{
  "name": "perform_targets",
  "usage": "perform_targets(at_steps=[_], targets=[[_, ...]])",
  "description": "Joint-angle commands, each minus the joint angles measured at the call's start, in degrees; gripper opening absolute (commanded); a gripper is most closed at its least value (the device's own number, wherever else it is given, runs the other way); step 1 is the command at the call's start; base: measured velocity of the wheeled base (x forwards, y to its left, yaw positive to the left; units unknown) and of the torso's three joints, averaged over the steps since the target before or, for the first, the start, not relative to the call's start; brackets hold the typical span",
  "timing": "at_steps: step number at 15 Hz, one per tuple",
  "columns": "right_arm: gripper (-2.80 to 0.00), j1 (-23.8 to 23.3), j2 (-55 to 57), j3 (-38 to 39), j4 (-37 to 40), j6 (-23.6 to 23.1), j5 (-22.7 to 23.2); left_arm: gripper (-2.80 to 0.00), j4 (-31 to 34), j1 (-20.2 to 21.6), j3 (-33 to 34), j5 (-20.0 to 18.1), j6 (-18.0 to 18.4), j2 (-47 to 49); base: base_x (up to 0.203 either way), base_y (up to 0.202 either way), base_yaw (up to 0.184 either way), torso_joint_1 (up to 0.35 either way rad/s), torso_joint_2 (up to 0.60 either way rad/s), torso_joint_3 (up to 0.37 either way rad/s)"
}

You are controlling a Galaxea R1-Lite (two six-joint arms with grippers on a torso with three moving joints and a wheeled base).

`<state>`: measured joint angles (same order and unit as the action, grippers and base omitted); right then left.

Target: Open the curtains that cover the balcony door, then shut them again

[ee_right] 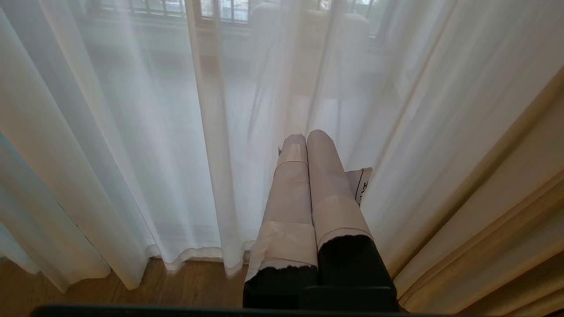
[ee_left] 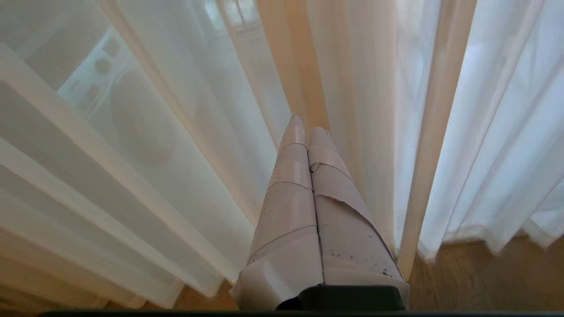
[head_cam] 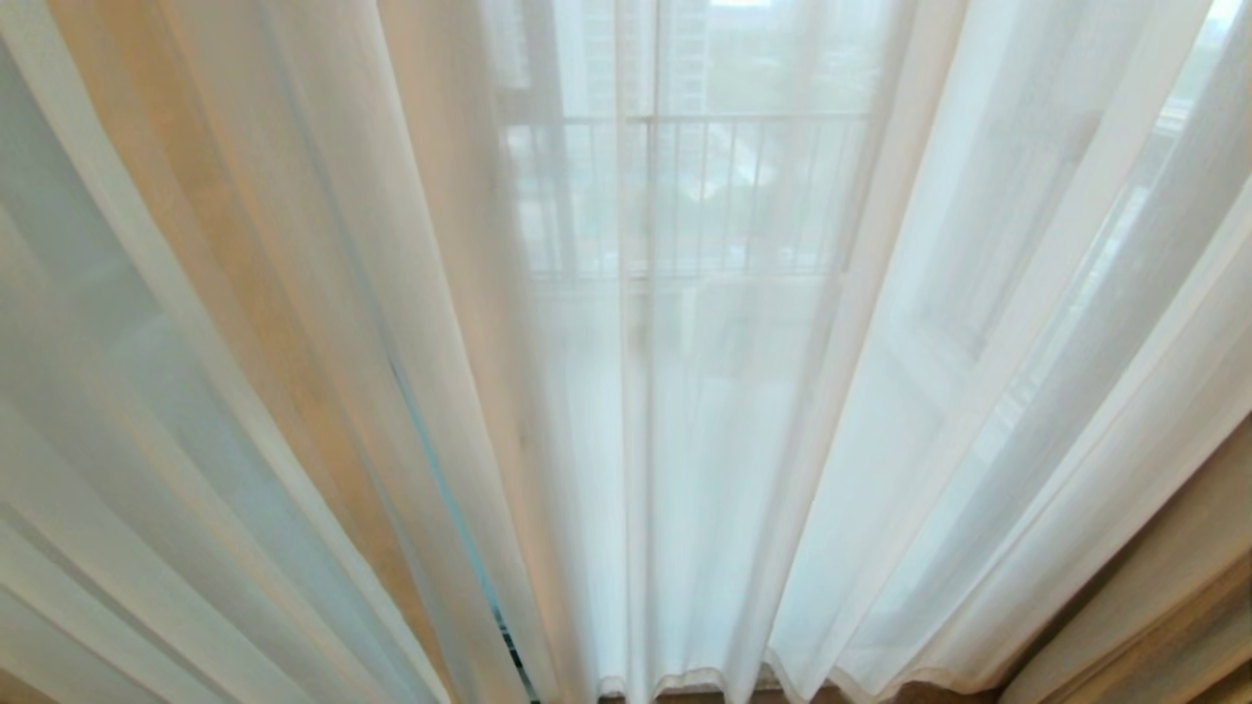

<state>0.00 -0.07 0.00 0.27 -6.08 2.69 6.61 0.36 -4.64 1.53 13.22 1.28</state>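
The sheer white curtains (head_cam: 743,411) hang drawn across the whole head view in long folds, their hem just above the floor. The balcony door is almost entirely behind them; a thin dark sliver of it (head_cam: 509,645) shows between two folds at the lower middle. Neither arm appears in the head view. In the left wrist view my left gripper (ee_left: 307,125) is shut, empty, its taped tips close to a curtain fold (ee_left: 352,88) without holding it. My right gripper (ee_right: 308,137) is also shut and empty, pointing at the curtains (ee_right: 154,132) low near the hem.
A thicker tan drape (head_cam: 1154,606) hangs at the far right, also beside the right gripper as the tan drape (ee_right: 506,220). Wooden floor (ee_left: 484,273) lies under the hems. A balcony railing (head_cam: 743,122) shows faintly through the fabric.
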Motion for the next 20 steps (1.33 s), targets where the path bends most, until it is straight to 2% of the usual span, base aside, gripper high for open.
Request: perform_targets(at_steps=[1, 2, 3, 5, 20], targets=[[-2.8, 0.0, 0.07, 0.0, 0.0, -0.07, 0.03, -2.8, -2.39, -0.01, 2.2, -2.65, -1.69, -1.19, 0.0, 0.0, 0.0, 0.0, 0.0, 0.0], [-2.8, 0.0, 0.07, 0.0, 0.0, -0.07, 0.03, -2.8, -3.94, -0.01, 3.28, -4.22, -2.86, -1.13, 0.0, 0.0, 0.0, 0.0, 0.0, 0.0], [-2.8, 0.0, 0.07, 0.0, 0.0, -0.07, 0.03, -2.8, -6.37, -0.01, 4.24, -4.07, -4.04, -1.11, 0.0, 0.0, 0.0, 0.0, 0.0, 0.0], [-2.8, 0.0, 0.07, 0.0, 0.0, -0.07, 0.03, -2.8, -6.52, -0.01, 4.64, -2.17, -7.74, -1.19, 0.0, 0.0, 0.0, 0.0, 0.0, 0.0], [-2.8, 0.0, 0.07, 0.0, 0.0, -0.07, 0.03, -2.8, -6.52, -0.01, 4.64, -1.7, -8.56, -1.12, 0.0, 0.0, 0.0, 0.0, 0.0, 0.0]])
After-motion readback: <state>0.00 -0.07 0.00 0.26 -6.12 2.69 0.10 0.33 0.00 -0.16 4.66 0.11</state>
